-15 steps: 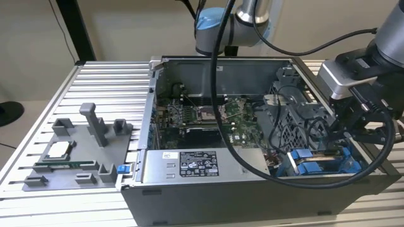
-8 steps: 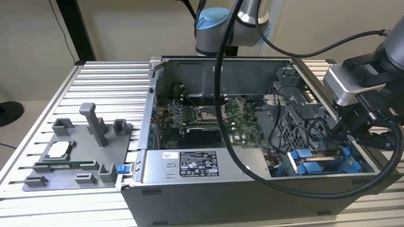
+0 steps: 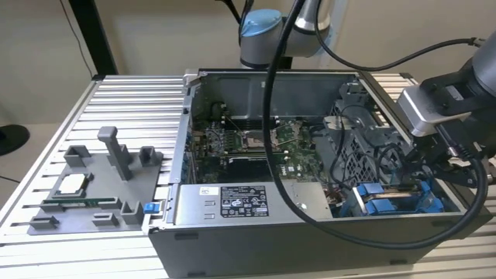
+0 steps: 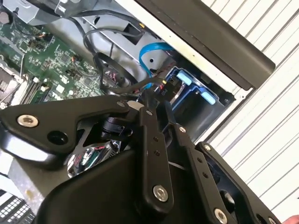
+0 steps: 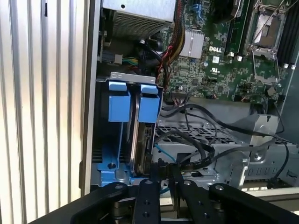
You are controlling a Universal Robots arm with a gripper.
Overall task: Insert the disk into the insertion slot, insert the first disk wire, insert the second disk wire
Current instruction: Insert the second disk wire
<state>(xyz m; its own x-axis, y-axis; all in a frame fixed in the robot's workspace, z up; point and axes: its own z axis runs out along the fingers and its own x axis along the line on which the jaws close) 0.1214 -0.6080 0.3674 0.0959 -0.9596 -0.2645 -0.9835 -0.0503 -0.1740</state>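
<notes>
Disk [image 5: 140,135] sits edge-on in the insertion slot [image 5: 122,140], just beyond your pincer [image 5: 164,170], with its blue carrier tabs at the far end of the bay from the fingertips. In the first wrist view the disk looks fully seated between the blue rails, so I judge the first step done and a wire step in hand.

Your pincer is nearly closed, its two black fingers pinching a small black connector [image 4: 161,88] at their tips; in the second wrist view a bright blue cable [image 4: 152,51] loops away from that connector toward the case wall. The connector hangs right at the near end of the disk, but you cannot tell from these views whether it is already mated.

To do this well, keep the connector square to the disk's end, so that it goes in straight rather than cocked. Push along the line of the disk, not across it, and keep the grip light enough that the plug can settle itself. Watch the loose black cables [image 5: 196,140] lying over the grey perforated cage [image 5: 233,149] beside the fingers; they could snag.

By count: one disk, one slot with two blue tabs showing, one connector in the pincer, one blue cable, several black cables. In the exterior view the pincer [image 3: 410,174] is down in the open computer case [image 3: 232,238] on the ribbed surface [image 3: 132,104].
</notes>
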